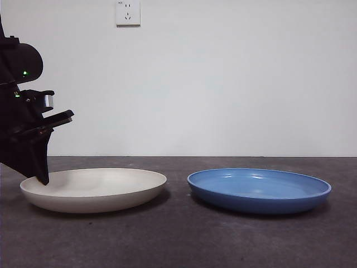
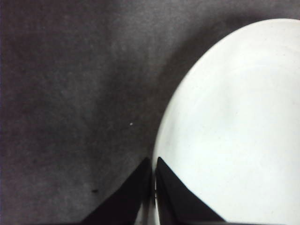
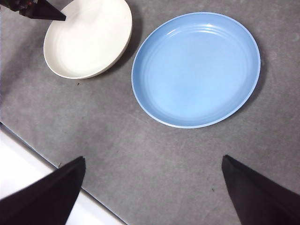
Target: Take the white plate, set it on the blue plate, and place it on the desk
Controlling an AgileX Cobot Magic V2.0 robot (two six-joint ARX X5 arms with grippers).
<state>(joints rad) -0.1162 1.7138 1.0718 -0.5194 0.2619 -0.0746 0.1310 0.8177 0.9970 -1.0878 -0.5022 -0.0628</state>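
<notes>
Left claw (image 2: 153, 164) pinches the white plate (image 1: 95, 188) rim, angled steeply down.

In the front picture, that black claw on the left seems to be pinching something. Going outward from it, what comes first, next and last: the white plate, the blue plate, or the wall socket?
From the left gripper, by the front view:
1. The white plate: the jaws are shut on its rim at the plate's left edge.
2. The wall socket: high on the wall, up and to the right.
3. The blue plate: on the desk, beyond the white plate.
</notes>
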